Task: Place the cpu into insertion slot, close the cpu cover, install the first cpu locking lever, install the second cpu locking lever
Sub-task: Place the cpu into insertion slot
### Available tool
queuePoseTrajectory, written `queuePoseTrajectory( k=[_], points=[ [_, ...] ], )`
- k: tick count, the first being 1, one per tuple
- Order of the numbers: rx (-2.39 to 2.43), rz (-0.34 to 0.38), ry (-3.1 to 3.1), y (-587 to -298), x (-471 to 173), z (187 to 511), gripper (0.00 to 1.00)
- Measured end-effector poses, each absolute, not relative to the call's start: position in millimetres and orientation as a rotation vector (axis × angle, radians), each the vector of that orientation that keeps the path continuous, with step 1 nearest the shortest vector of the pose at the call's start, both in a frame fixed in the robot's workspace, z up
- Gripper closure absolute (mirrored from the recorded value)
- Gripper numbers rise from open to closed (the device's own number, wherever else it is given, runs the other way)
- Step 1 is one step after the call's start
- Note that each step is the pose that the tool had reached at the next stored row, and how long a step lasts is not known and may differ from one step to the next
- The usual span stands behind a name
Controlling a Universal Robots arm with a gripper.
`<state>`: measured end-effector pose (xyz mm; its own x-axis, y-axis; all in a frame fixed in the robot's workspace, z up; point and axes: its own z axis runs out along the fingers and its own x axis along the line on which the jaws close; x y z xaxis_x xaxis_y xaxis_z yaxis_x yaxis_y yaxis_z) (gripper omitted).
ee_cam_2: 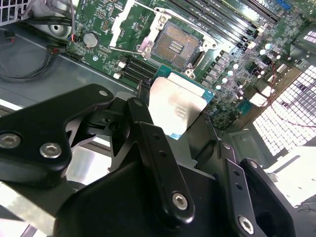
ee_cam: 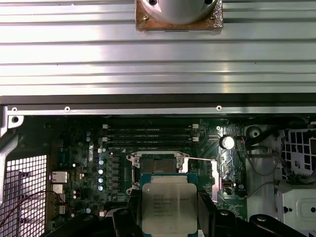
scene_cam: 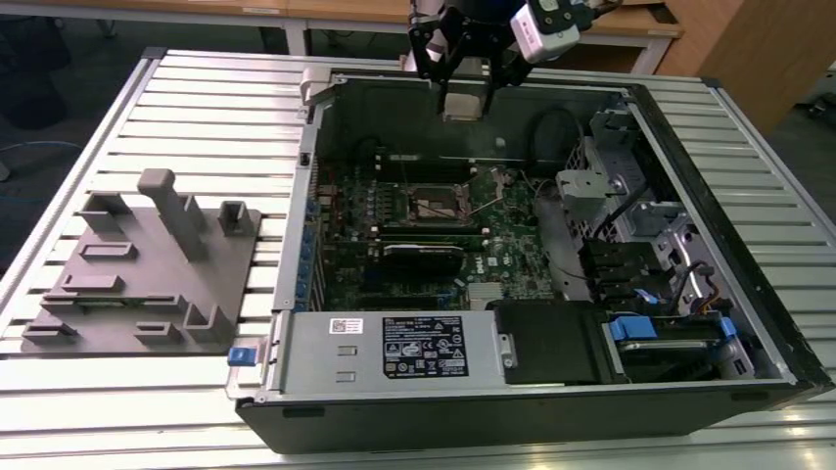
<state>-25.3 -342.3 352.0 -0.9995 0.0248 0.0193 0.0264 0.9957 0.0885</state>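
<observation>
My gripper [scene_cam: 461,98] is shut on the cpu [scene_cam: 460,106] and hangs over the far wall of the open computer case. Both wrist views show the silvery square cpu [ee_cam_2: 177,106] [ee_cam: 168,202] clamped between black fingers [ee_cam_2: 145,123]. The insertion slot [scene_cam: 438,203] lies well below on the green motherboard, and its dark centre [ee_cam_2: 176,45] [ee_cam: 158,163] is uncovered. A silver strip [ee_cam_2: 121,22] stands beside the slot and may be the raised cpu cover seen edge-on. Thin wire locking levers [ee_cam_2: 126,51] [ee_cam: 200,159] stick out from the socket's rim.
The case [scene_cam: 770,323] lies on its side on a slatted metal table [scene_cam: 196,108]. Inside are long memory slots [ee_cam: 148,133], a drive cage [scene_cam: 627,147], cables [scene_cam: 562,127] and a power supply [scene_cam: 392,348]. A grey fixture plate [scene_cam: 144,274] sits at the exterior view's left.
</observation>
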Motion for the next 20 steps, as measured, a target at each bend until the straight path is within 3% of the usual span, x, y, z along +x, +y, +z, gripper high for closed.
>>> queuePoseTrajectory(
  k=[20],
  points=[
    [-0.040, -0.138, -3.120, -342.3, -25.4, 348.4, 0.46]
  ],
)
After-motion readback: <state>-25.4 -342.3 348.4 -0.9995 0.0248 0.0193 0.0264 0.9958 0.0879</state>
